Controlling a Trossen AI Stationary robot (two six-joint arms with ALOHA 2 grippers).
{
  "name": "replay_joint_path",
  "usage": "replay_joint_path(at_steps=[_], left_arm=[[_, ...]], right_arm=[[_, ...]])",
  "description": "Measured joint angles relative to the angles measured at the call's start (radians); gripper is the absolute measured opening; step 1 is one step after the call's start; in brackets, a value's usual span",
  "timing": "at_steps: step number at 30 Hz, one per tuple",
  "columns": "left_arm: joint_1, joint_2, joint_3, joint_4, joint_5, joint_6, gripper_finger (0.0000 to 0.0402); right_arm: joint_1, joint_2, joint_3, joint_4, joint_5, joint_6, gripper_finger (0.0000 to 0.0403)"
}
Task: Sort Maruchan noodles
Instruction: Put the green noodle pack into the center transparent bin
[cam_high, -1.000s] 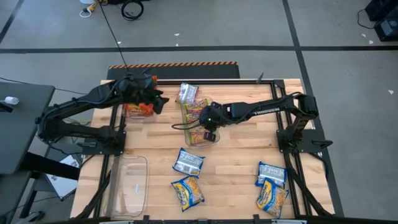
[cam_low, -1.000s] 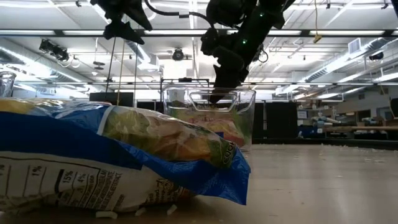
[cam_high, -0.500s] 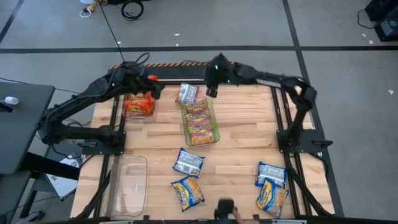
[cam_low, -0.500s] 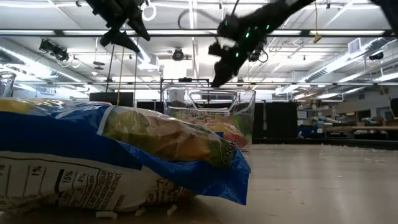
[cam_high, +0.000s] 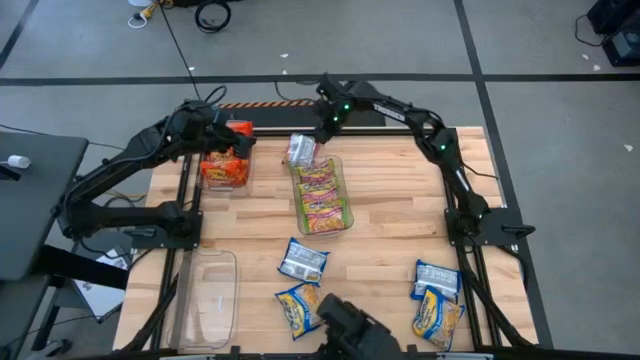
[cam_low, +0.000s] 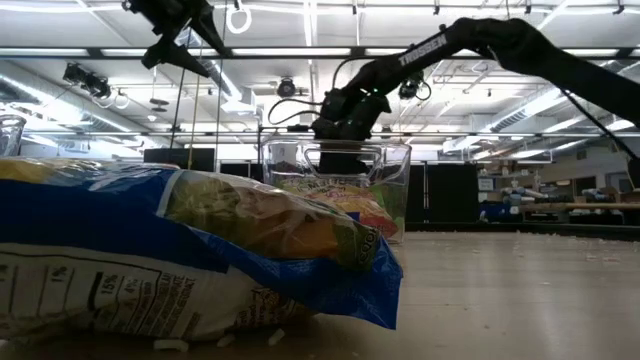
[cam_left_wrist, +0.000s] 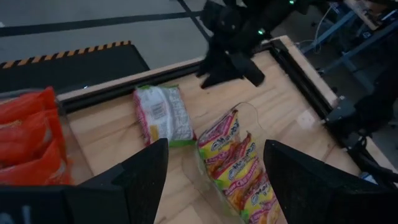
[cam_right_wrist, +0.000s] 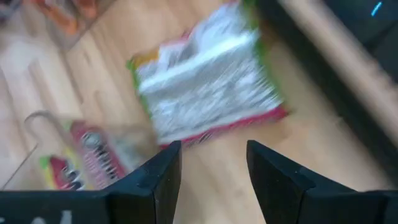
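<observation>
Green-edged noodle packet lies flat, long axis across the table's depth.

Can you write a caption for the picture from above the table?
Right pincer open above a loose noodle packet beside the middle bin.

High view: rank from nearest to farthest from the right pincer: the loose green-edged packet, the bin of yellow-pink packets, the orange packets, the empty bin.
1. Loose green-edged packet, just below the right pincer, which is open.
2. Bin of yellow-pink packets, centre of the table.
3. Orange packets, left side, under the left arm.
4. Empty bin, near-left corner.
</observation>
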Motion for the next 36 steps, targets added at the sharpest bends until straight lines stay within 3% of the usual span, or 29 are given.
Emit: replay_joint_path(at_steps=[8, 13, 17, 27, 36], left_arm=[[-0.005, -0.012, 0.0, -0.047, 0.008, 0.007, 0.0268], [-0.005, -0.063, 0.016, -0.114, 0.121, 0.057, 0.0268], [-0.008, -0.127, 0.043, -0.167, 0.124, 0.063, 0.0268], [-0.008, -0.256, 0.046, -0.163, 0.105, 0.087, 0.0268], [-0.008, -0.287, 0.046, -0.163, 0.105, 0.09, 0.0268]], right_arm=[[0.094, 0.003, 0.033, -0.22, 0.086, 0.112, 0.0185], [0.148, 0.003, 0.033, -0.362, 0.153, 0.177, 0.0185], [0.189, -0.005, 0.031, -0.44, 0.196, 0.246, 0.0185], [0.196, -0.029, -0.023, 0.033, 0.382, 0.521, 0.0185], [0.143, -0.027, -0.191, 0.217, 0.313, 0.757, 0.0185]])
